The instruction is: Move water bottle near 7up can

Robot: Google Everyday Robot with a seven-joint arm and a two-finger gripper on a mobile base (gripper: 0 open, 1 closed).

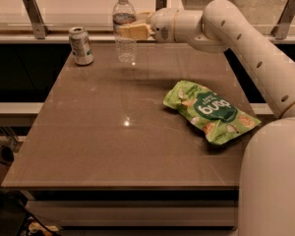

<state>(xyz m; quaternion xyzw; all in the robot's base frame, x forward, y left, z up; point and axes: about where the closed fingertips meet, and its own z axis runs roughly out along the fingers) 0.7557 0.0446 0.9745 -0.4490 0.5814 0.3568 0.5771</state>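
Camera view puts the clear ribbed plastic water bottle with the white cap (126, 48) upright at the far side of the brown table (113, 146), a short way right of the small silver-and-green 7up can (81, 45). You risk knocking the can over if you carry the bottle left too quickly, because both stand close to the back edge. Letting go before the base sits flat could also topple the bottle; whether it touches the tabletop now is unclear. Your gripper (129, 27) reaches in from the right, its tan fingers (136, 31) closed narrowly around the bottle's upper body. Well clear lies the flat green snack bag (210, 112).
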